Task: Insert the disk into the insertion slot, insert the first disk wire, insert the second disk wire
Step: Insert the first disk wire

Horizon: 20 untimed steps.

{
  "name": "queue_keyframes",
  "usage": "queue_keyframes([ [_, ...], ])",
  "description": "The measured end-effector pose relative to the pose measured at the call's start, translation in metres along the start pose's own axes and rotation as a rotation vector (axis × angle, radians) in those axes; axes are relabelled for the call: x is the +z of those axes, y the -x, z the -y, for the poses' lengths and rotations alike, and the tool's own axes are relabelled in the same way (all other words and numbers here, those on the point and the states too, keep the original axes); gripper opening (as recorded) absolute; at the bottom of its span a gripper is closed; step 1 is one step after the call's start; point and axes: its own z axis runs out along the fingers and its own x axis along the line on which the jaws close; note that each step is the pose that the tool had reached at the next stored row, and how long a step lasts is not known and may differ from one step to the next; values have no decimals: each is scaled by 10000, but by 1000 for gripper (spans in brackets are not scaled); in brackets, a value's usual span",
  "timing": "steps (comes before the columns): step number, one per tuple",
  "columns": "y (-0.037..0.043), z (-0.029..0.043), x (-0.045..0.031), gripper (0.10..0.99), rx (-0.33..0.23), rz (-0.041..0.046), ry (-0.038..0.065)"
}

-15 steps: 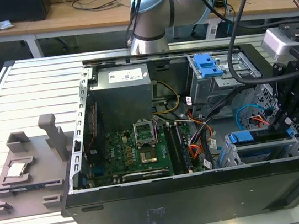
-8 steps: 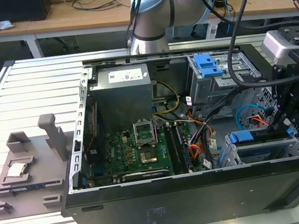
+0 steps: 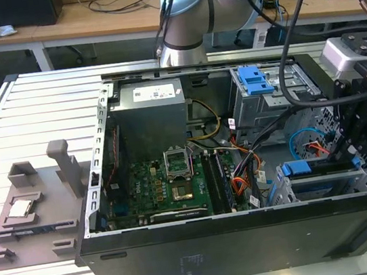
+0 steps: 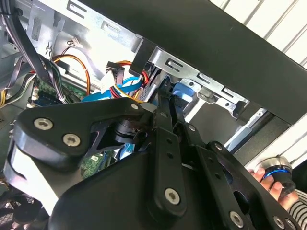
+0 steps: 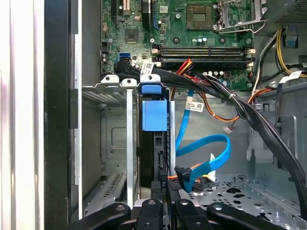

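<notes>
Presently: the open computer case (image 3: 219,242) lies on the slatted table (image 3: 24,119). The arm reaches into the case's near corner on the exterior view's right. The disk (image 3: 304,167) stands on edge in the insertion slot (image 3: 282,195) at that corner, blue caddy rail on top. The gripper (image 3: 345,154) is at the disk's end nearest the case's right edge.

First wrist view: the disk (image 5: 154,115) is seen edge-on, blue caddy tab toward the camera, with the perforated slot wall (image 5: 103,96) just beside it. The gripper (image 5: 165,189) is at the disk's near end. The pincer looks drawn together at the disk's end, though the linkage hides the contact. A blue cable (image 5: 211,141) loops beside the disk, its black connector (image 5: 183,173) just beside the gripper.

Labels: a white label on the power supply (image 3: 157,93) and a white tag on the cable bundle (image 5: 194,106); print too small to read.

The second wrist view adds a person's hand (image 4: 266,181) outside the case wall, on a round blue-ringed knob (image 4: 279,168).

The exterior view gives the taller cage with a blue latch (image 3: 255,79) at the case's far edge, and a grey fixture (image 3: 37,213) on the table near the exterior view's left edge.
</notes>
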Motion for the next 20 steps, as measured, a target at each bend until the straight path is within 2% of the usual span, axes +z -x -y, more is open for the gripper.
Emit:
queue_keyframes([
  [13, 0, -8, 18, 165, 0, 6, 1],
  [20, 0, -9, -9, 165, 0, 21, 0],
])
